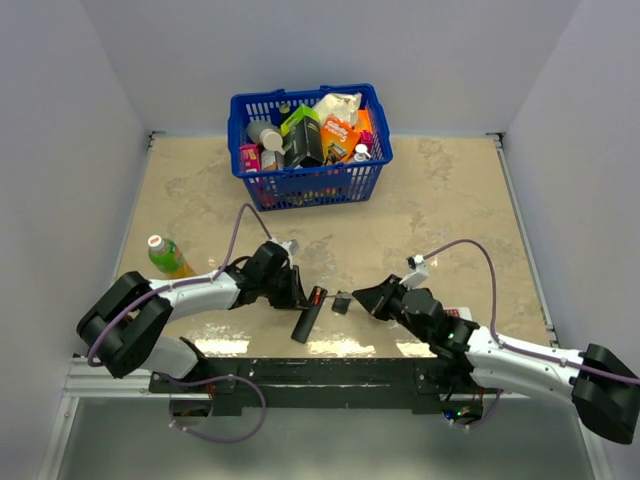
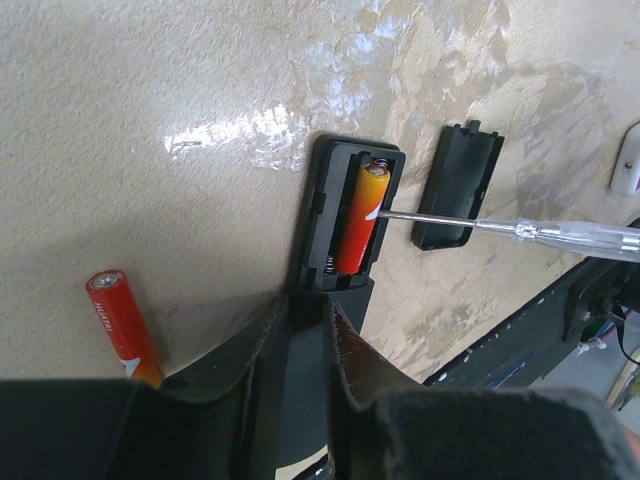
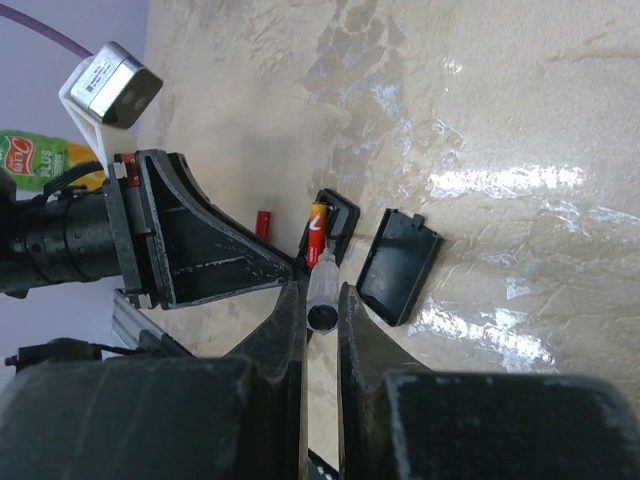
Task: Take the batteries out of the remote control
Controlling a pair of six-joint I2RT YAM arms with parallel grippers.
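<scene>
My left gripper [image 2: 308, 312] is shut on the black remote control [image 2: 345, 215], which lies on the table with its battery bay open [image 1: 302, 325]. One red-orange battery [image 2: 358, 218] sits in the bay. Another battery [image 2: 125, 330] lies loose on the table to the left. My right gripper [image 3: 322, 300] is shut on a clear-handled screwdriver [image 3: 322, 285]. The screwdriver's metal shaft [image 2: 450, 217] reaches the bay, and its tip touches the seated battery [image 3: 316, 232]. The black cover plate [image 2: 458, 185] lies flat just right of the remote [image 3: 398, 265].
A blue basket [image 1: 244, 178] full of groceries stands at the back centre. A green bottle [image 1: 165, 255] lies at the left, beside the left arm. A small white item [image 1: 460, 313] sits next to the right arm. The black base rail [image 1: 320, 375] runs along the near edge.
</scene>
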